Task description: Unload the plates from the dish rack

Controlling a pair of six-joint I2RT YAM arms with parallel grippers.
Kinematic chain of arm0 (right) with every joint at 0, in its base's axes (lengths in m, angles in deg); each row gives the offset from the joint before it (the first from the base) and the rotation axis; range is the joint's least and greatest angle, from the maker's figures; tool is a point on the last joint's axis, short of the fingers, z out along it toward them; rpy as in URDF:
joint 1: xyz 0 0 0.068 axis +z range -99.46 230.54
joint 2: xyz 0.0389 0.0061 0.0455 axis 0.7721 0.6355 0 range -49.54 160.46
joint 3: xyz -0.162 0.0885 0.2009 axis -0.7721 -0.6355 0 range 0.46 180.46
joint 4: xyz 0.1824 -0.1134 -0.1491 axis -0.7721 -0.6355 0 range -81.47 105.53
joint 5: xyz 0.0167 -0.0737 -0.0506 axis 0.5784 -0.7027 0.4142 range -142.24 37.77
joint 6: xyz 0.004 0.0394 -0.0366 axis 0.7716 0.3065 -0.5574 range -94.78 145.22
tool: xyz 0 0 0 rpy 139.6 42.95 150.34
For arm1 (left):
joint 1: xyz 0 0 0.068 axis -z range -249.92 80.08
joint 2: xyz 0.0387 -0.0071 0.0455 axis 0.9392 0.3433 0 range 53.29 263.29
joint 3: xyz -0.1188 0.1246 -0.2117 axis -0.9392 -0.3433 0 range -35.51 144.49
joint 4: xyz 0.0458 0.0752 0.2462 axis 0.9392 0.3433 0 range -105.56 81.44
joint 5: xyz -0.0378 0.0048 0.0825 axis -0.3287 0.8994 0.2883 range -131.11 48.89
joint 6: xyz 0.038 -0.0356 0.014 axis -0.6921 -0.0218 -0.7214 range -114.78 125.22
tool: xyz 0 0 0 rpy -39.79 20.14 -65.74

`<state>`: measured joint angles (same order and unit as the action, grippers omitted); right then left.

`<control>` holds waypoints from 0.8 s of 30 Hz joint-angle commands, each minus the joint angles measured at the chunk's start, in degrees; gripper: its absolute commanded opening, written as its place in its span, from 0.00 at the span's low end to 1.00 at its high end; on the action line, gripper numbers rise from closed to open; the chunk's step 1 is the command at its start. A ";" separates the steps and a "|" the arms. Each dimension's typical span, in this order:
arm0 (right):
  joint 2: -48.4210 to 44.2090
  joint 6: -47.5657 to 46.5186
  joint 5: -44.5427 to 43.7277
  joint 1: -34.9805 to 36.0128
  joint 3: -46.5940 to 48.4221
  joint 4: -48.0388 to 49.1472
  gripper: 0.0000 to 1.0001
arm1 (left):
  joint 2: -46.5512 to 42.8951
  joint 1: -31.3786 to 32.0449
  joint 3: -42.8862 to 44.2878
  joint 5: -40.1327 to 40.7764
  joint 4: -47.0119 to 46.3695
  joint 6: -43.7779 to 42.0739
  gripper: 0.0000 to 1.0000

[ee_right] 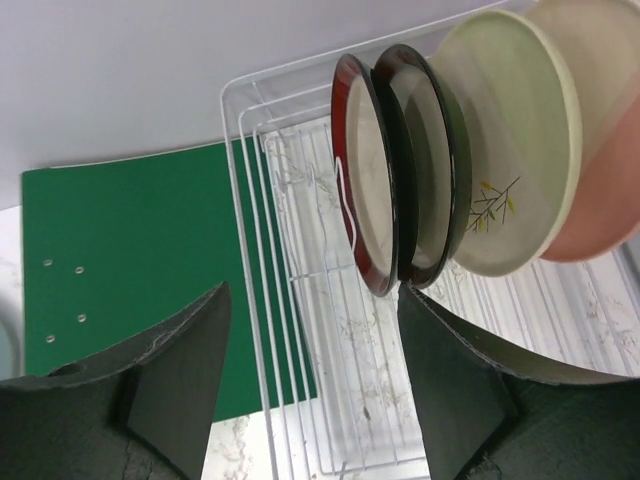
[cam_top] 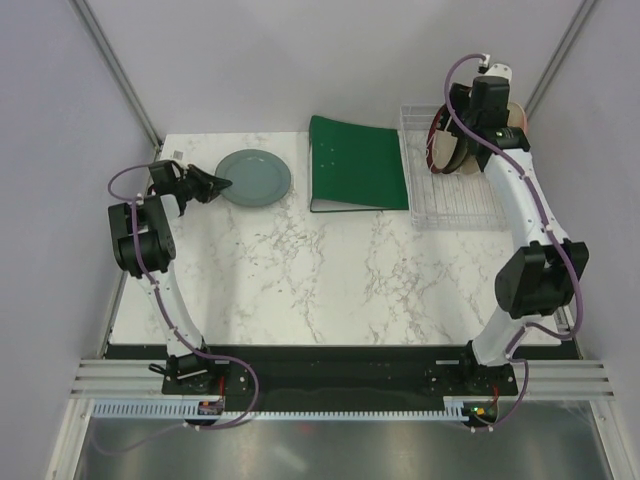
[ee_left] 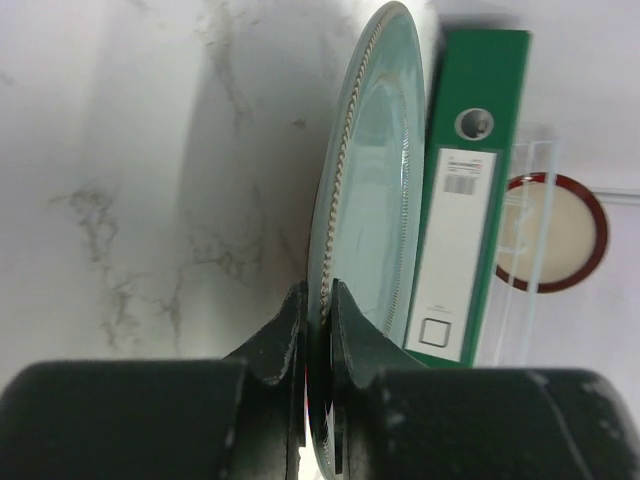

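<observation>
A slate grey plate (cam_top: 253, 177) lies flat or nearly flat at the table's far left. My left gripper (cam_top: 215, 185) is shut on its left rim. In the left wrist view the plate (ee_left: 375, 180) runs edge-on between the closed fingers of the left gripper (ee_left: 318, 300). The clear dish rack (cam_top: 465, 205) stands at the far right. My right gripper (ee_right: 312, 295) is open and empty just above the rack (ee_right: 330, 380). The rack holds upright a dark-red-rimmed plate (ee_right: 362, 170), a dark-rimmed plate (ee_right: 425, 170), a cream sprig plate (ee_right: 500, 160) and a cream-and-pink plate (ee_right: 600, 130).
A flat green binder (cam_top: 358, 163) lies between the grey plate and the rack. It also shows in the left wrist view (ee_left: 470, 200) and the right wrist view (ee_right: 130, 260). Grey walls close off the back and sides. The table is white marble.
</observation>
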<state>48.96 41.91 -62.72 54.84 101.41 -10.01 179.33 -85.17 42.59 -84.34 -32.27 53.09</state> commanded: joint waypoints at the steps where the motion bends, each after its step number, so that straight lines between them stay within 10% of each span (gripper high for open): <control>1: 5.21 -2.27 -1.91 -0.25 5.13 -1.97 0.74 | -0.62 0.04 3.98 1.38 4.57 -6.39 0.02; 16: 24.45 -4.73 -3.23 -3.59 26.39 -8.38 0.74 | 7.90 0.13 10.21 0.69 7.57 -6.84 0.02; 24: 30.35 -6.14 -4.99 -3.68 31.32 -9.70 0.68 | 8.87 0.22 12.16 -0.72 9.24 -7.36 0.43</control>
<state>77.33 37.40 -66.21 51.06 127.97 -18.21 188.32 -85.25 52.97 -85.58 -24.23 48.40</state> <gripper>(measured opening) 0.693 0.397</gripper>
